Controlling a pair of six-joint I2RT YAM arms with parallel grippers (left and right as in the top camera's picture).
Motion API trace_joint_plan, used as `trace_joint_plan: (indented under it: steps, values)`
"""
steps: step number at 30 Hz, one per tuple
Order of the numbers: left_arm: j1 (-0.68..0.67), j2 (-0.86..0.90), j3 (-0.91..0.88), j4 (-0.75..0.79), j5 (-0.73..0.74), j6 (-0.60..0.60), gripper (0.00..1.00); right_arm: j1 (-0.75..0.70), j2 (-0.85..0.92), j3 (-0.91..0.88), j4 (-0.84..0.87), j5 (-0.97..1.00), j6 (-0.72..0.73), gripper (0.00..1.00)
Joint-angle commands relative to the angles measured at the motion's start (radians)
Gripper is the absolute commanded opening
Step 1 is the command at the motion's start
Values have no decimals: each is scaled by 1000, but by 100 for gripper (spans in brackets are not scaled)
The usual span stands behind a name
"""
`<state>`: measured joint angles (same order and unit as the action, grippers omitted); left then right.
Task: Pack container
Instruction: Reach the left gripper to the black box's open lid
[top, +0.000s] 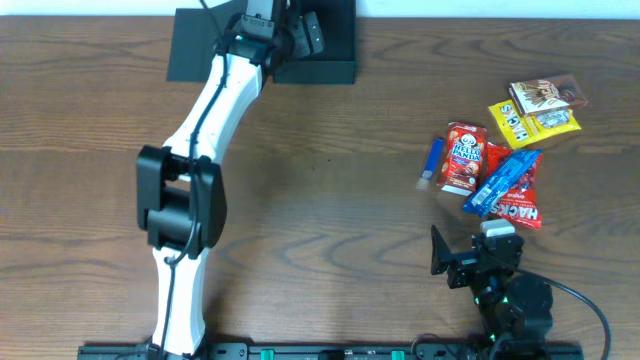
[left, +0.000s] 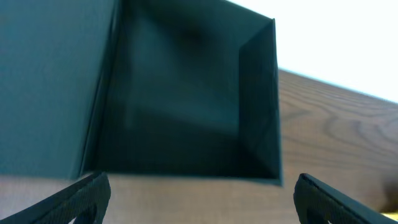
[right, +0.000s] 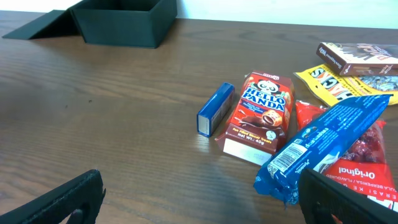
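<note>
The container (top: 325, 55) is a dark teal-black box at the table's far edge, open, with its flap lid (top: 195, 45) lying flat to its left. My left gripper (top: 303, 35) hovers over the box with its jaws open. In the left wrist view the empty inside of the container (left: 186, 106) takes up the upper middle of the frame, and the left gripper (left: 202, 190) holds nothing. My right gripper (top: 468, 252) rests open near the front right, just short of the snack pile. In the right wrist view the right gripper (right: 202, 186) is empty, its right finger (right: 348, 199) beside a blue packet (right: 329, 140).
Snacks lie at the right: a red Hello Panda box (top: 463, 157), a small blue box (top: 434, 160), a blue packet (top: 503, 180) over a red packet (top: 520, 207), a yellow packet (top: 535, 122) and a brown box (top: 545, 95). The left arm (top: 185, 190) stretches across the left half.
</note>
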<state>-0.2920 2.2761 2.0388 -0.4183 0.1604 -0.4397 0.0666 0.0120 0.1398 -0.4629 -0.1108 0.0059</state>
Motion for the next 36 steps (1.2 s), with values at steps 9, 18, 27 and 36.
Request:
trace_joint_plan:
  steps: [9, 18, 27, 36]
  values:
    - [-16, 109, 67, 200, -82, 230, 96, -12, -6, -8, -1, 10, -7, 99]
    - [-35, 161, 67, 180, -11, 239, 95, -12, -6, -8, -1, 10, -7, 99]
    - [-39, 172, 67, 56, -14, 260, 95, -12, -6, -8, -1, 10, -7, 99]
    - [-39, 170, 67, -126, -22, 368, 95, -12, -6, -8, -1, 10, -7, 99]
